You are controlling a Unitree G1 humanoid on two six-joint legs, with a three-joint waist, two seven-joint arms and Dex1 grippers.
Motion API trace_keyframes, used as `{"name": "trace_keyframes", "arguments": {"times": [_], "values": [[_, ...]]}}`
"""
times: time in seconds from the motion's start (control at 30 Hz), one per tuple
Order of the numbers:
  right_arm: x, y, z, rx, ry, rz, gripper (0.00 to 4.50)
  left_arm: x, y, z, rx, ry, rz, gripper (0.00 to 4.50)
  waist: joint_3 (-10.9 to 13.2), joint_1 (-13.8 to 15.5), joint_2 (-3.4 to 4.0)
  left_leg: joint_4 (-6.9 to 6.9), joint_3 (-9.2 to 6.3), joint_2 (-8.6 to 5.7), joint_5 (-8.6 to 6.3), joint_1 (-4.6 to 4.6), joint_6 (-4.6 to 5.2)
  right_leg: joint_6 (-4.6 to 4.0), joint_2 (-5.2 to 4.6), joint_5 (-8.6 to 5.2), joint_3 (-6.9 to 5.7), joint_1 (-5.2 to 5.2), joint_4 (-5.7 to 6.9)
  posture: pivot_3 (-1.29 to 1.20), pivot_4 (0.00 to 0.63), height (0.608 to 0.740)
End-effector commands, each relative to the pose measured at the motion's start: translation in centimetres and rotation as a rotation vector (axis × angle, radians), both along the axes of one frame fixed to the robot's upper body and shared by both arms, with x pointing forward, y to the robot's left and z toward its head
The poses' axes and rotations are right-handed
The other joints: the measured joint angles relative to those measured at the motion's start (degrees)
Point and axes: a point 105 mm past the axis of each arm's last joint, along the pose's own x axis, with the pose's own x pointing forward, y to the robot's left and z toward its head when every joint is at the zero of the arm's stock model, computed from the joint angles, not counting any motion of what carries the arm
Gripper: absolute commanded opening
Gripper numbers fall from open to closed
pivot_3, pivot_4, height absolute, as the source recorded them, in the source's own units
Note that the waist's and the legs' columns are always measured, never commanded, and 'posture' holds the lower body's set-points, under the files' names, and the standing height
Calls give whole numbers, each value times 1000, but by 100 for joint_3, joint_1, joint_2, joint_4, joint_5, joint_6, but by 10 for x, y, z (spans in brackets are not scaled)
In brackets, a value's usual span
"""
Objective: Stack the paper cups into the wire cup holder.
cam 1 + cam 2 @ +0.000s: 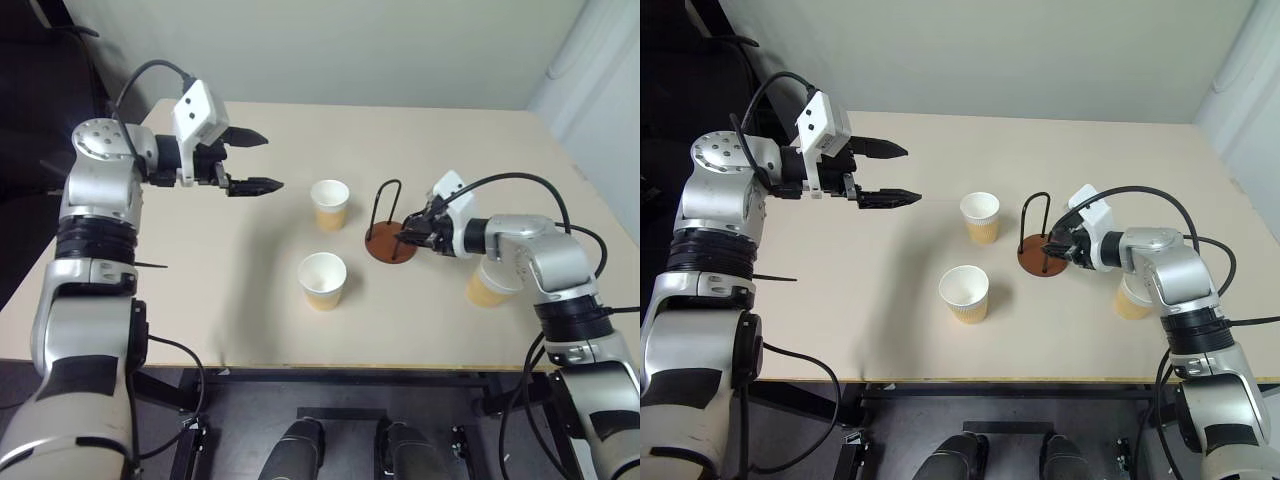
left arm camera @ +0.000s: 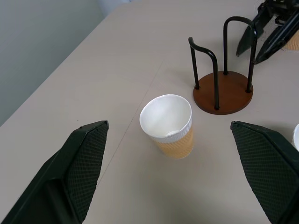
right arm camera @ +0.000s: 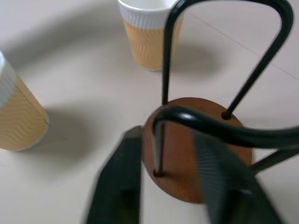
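Observation:
The wire cup holder (image 1: 390, 246), a reddish-brown disc with black wire loops, stands right of the table's middle with no cup in it. One paper cup (image 1: 330, 204) stands upright just left of it. A second cup (image 1: 322, 280) stands nearer the front edge. A third cup (image 1: 488, 286) is partly hidden under my right forearm. My right gripper (image 1: 405, 238) is at the holder's near side, its fingers (image 3: 119, 182) apart on either side of a wire post. My left gripper (image 1: 272, 160) hovers open above the table's left part, pointing toward the cups, with nothing in it.
The beige table (image 1: 200, 300) has bare room at the left and along the front edge. A pale wall runs behind the far edge. Black cables hang from both arms.

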Motion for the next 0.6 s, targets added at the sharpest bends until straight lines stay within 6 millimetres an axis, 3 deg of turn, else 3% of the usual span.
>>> {"name": "trace_keyframes", "arguments": {"times": [0.03, 0.2, 0.43, 0.6], "values": [[0, 0, 12, -16, -49, 18, 2827, -4, 2, 20, -4, -66, 2, 4500, 0, -1, 0, 0, 0, 0, 0, 0, 0, 0, 0, 0, 0, 0, 0, 0, 150, 740], [0, -11, 12, -30, -38, -10, 4479, -4, 2, 19, -7, -64, 1, 4500, 0, 0, 0, 0, 0, 0, -1, 0, -2, 0, 0, 0, 0, 0, -1, 0, 150, 740], [-9, -34, 25, -44, -12, -53, 4479, -6, -2, 12, -7, -33, -30, 4500, 0, 4, 0, 0, 0, 0, -3, -2, -5, 0, 0, 0, 0, 0, -2, 0, 150, 740], [-19, -37, 38, -40, 11, -61, 4479, -8, -9, 5, 2, -6, -69, 4500, 0, 1, 0, -3, 0, 0, -2, -1, -6, 0, 0, 0, 0, 0, -1, 0, 150, 740]]}}
